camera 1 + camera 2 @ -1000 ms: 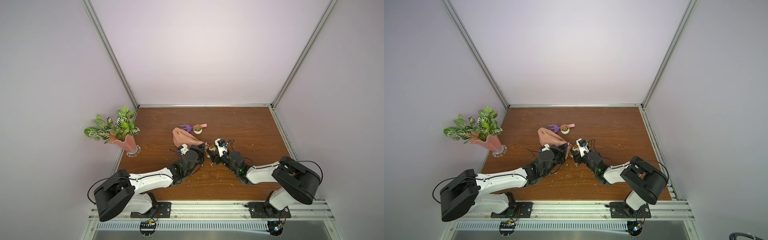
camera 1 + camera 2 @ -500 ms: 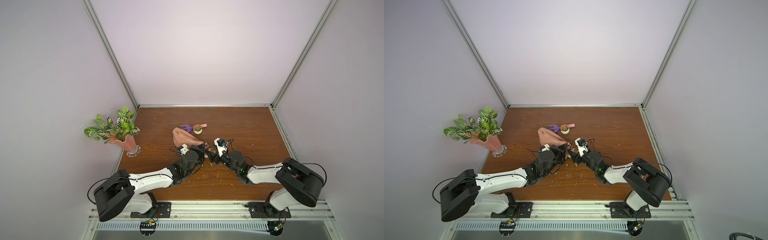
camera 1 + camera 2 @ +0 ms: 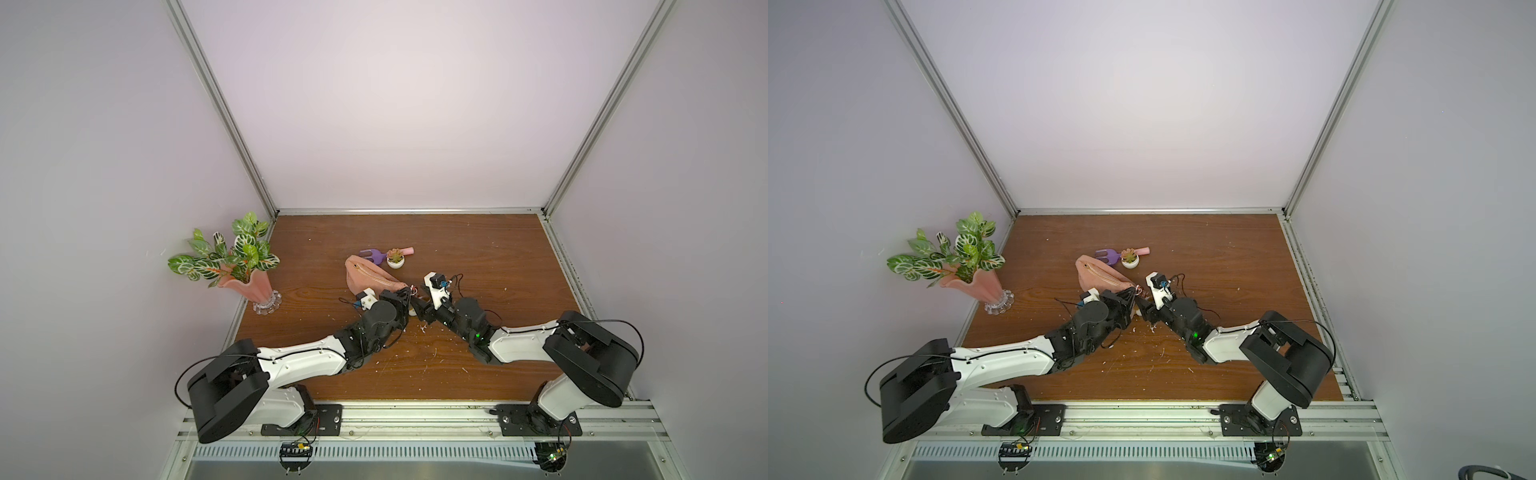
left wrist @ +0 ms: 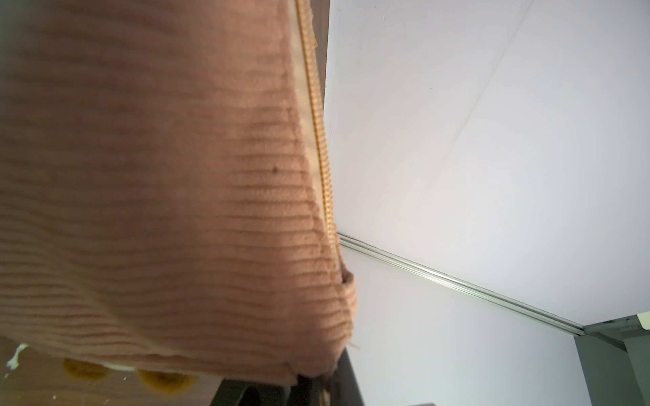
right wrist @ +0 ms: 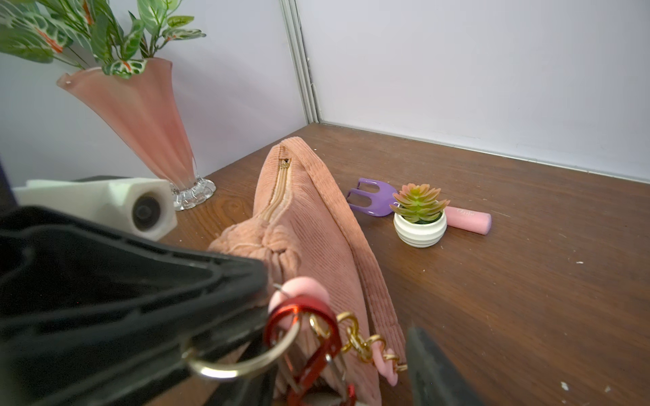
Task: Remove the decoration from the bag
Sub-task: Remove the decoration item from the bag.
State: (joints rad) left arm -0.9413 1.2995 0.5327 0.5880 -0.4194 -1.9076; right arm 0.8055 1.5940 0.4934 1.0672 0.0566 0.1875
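The left gripper (image 3: 407, 293) is clamped on the near corner of the bag (image 3: 368, 278), at the centre of a top view; the bag's length runs up and left from there. The decoration (image 3: 412, 311) lies just below that corner (its red clasp (image 5: 309, 348) hangs low in the right wrist view). The right gripper (image 3: 419, 308), fingers apart, is the nearer.

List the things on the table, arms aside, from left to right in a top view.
Vase with leaves → purple fork with a pink handle, the succulent pot in front of its middle. The bag is left out: its width overlaps the fork and the pot.
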